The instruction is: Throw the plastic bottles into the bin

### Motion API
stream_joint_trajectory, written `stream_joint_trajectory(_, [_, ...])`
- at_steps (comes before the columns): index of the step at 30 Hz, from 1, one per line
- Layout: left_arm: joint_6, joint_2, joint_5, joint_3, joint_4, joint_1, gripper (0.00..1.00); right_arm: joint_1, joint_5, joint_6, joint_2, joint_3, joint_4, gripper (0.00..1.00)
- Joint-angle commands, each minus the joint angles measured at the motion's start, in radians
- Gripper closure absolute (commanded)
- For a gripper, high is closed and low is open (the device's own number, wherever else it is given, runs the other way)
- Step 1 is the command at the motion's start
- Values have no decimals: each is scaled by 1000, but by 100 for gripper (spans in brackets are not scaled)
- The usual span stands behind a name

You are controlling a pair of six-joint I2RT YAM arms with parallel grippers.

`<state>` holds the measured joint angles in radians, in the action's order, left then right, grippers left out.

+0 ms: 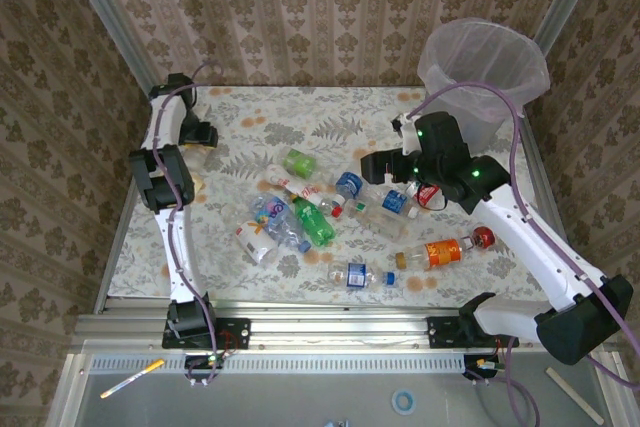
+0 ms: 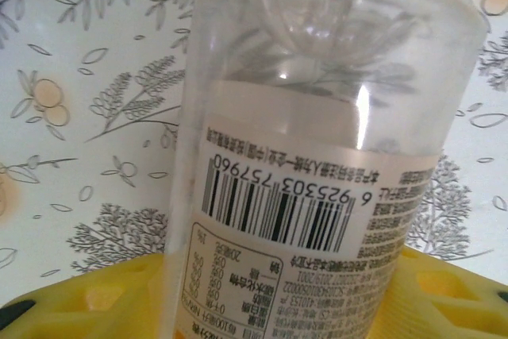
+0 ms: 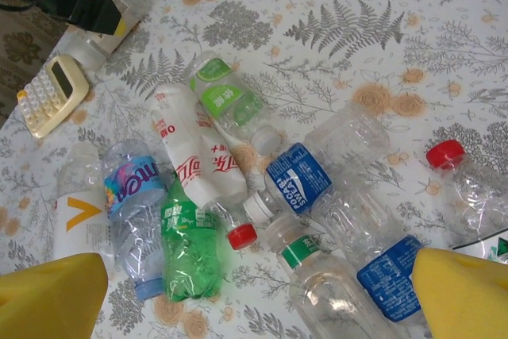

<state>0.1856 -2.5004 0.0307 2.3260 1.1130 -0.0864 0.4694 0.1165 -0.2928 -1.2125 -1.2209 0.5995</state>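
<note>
Several plastic bottles lie in a loose pile mid-table, among them a green one [image 1: 313,222], an orange one [image 1: 440,252] and a blue-labelled one [image 1: 350,185]. The bin [image 1: 436,51], lined with a translucent bag, stands at the far right corner. At the far left, my left gripper [image 1: 200,137] [image 2: 262,295] is shut on a clear bottle [image 2: 317,140] with a white barcode label, its yellow fingers [image 2: 71,295] pressing both sides. Above the pile's right side, my right gripper [image 1: 385,172] [image 3: 259,263] hangs open over the green bottle [image 3: 186,244], the blue-labelled bottle [image 3: 298,180] and a clear green-collared bottle [image 3: 317,283].
A yellow calculator [image 3: 48,93] lies at the left of the pile, near the left arm. Raised metal rails border the table. A red-capped bottle [image 3: 456,172] lies to the right of my right gripper.
</note>
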Motion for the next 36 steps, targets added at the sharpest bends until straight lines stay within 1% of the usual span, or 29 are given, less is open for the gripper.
stream_joint_trajectory(1, [-16,38,57,-56,21,15,52,3,-20,-23,14,18,-28,0])
stream_joint_trajectory(6, [-18,173,105,-159,-56,35,53,-13,15,-49,1,23,-56,0])
stream_joint_trajectory(9, [9,282,148,-249,-139,67,52,-33,70,-81,-16,24,-119,0])
stream_joint_trajectory(12, [6,378,196,-315,-208,89,53,-46,123,-107,-36,20,-175,0])
stream_joint_trajectory(15, [7,470,234,-375,-272,123,54,-53,159,-123,-61,-2,-204,0])
stream_joint_trajectory(18, [18,554,272,-421,-325,177,54,-59,191,-146,-78,-18,-245,0])
stream_joint_trajectory(21, [16,623,316,-455,-377,253,54,-69,221,-180,-94,-30,-294,0])
stream_joint_trajectory(26, [-20,706,368,-495,-474,410,54,-74,244,-215,-92,-25,-350,0])
stream_joint_trajectory(29, [-52,725,380,-501,-529,514,54,-85,243,-222,-57,-8,-354,0])
stream_joint_trajectory(30, [-61,726,374,-499,-541,535,54,-89,241,-223,-42,0,-356,0])
stream_joint_trajectory(32, [-76,727,391,-506,-583,614,54,-97,236,-227,-1,20,-356,0])
stream_joint_trajectory(36, [-81,730,401,-507,-649,711,53,-109,228,-228,61,42,-331,0])
